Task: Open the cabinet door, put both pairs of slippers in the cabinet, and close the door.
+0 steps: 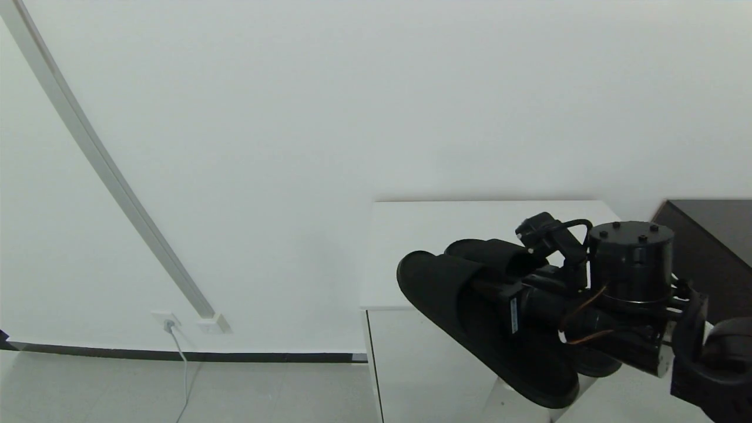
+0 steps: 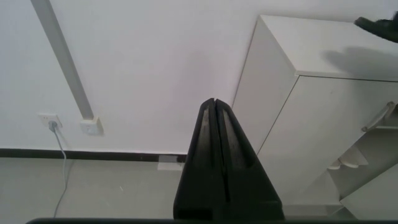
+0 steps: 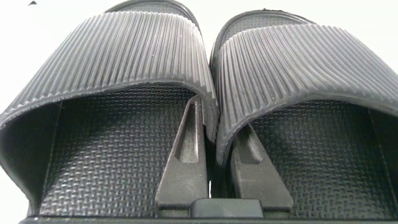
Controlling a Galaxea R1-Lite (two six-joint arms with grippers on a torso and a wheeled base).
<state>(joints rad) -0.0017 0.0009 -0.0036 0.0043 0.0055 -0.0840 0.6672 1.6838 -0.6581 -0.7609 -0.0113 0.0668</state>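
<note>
Slippers (image 1: 464, 305), a black pair held side by side in the air before the upper edge of the white cabinet (image 1: 446, 229), adjoining inner edges pinched between the fingers of the right gripper (image 3: 217, 121), while the left gripper (image 2: 214, 106), fingers pressed together and empty, points toward the wall (image 2: 155, 74) beside the cabinet.

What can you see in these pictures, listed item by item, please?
slippers: one pair, black, held in the air in front of the cabinet
cabinet: one, white, against the wall
dark furniture: one, dark brown, right of the cabinet
wall socket: one, white, low on the wall, left of the cabinet
cable: one, pale, hanging from the socket to the floor
trunking: one, grey, slanting down the wall
left gripper: shut, empty
right gripper: shut on both slippers' inner edges
</note>
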